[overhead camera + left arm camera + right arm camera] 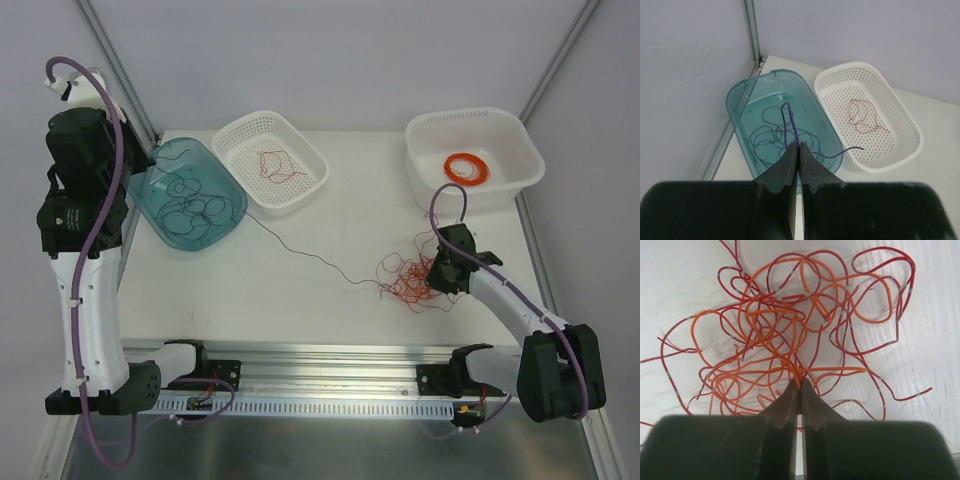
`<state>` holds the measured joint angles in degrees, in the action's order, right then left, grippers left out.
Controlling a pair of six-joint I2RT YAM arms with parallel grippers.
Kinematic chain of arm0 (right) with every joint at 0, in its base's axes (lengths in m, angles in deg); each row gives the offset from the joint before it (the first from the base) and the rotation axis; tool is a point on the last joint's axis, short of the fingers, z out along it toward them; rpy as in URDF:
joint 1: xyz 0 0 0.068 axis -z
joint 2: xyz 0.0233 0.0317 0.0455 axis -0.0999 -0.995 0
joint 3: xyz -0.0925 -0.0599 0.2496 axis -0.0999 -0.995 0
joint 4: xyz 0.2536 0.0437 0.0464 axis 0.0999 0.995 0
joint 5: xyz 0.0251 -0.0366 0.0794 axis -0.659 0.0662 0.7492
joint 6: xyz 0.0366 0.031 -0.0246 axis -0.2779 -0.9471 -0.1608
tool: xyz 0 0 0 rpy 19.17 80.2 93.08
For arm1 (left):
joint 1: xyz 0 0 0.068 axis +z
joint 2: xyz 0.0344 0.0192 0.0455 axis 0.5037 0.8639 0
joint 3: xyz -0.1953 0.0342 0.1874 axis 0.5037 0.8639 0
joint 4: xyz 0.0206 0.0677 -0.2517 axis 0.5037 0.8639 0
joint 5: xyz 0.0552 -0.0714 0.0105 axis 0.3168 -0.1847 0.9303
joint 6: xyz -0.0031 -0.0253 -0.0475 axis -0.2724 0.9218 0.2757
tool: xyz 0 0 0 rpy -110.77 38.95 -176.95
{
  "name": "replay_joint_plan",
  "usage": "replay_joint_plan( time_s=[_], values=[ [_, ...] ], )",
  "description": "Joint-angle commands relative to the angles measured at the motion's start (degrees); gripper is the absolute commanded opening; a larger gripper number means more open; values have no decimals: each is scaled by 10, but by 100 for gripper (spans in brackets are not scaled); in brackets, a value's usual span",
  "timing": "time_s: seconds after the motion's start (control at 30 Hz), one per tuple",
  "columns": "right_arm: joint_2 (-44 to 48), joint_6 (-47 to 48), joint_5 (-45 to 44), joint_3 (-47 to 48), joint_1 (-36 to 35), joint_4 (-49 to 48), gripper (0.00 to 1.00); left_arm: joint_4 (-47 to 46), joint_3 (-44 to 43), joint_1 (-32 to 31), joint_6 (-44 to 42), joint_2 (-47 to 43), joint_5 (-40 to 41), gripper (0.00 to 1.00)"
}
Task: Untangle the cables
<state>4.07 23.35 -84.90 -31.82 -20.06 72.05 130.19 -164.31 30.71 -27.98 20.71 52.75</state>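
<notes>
A tangle of red and orange-red cables (408, 278) lies on the table at the right; it fills the right wrist view (790, 325). My right gripper (434, 276) is down in it, shut on an orange strand (800, 382). My left gripper (152, 160) hangs over the teal tub (160, 222), shut on a dark navy cable (799, 146). That cable loops up above the fingertips (786, 115), and one end sticks out to the right. A thin dark strand (300, 250) runs from the tub across the table to the tangle. More dark cables (771, 137) lie coiled in the tub.
A white perforated basket (305, 192) beside the teal tub holds a red cable (278, 166), also seen in the left wrist view (862, 116). A white tub (522, 175) at the back right holds a thick orange coil ring (468, 168). Frame posts stand at the back corners.
</notes>
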Motion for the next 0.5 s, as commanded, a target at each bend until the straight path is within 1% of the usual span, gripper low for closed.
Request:
replay_joint_plan(
  time_s=[0.0, 0.07, 0.13, 0.3, 0.33, 0.47],
  values=[
    [15, 1, -5, -9, 11, 19, 3, 19, -60, 7, -12, 10, 11, 0],
    [15, 2, -10, -9, 15, 25, 3, 20, -83, 7, -8, 13, -2, 0],
    [13, 4, -8, -11, 22, 32, 3, 21, -99, 9, -15, 18, 17, 0],
    [12, 7, 0, -21, 42, 39, 3, 25, -184, 17, -61, 43, 114, 0],
    [13, 9, 2, -23, 49, 38, 3, 24, -210, 17, -77, 49, 126, 0],
    [16, 15, 6, -31, 74, 46, 4, 24, -234, 17, -104, 68, 151, 0]
  ],
)
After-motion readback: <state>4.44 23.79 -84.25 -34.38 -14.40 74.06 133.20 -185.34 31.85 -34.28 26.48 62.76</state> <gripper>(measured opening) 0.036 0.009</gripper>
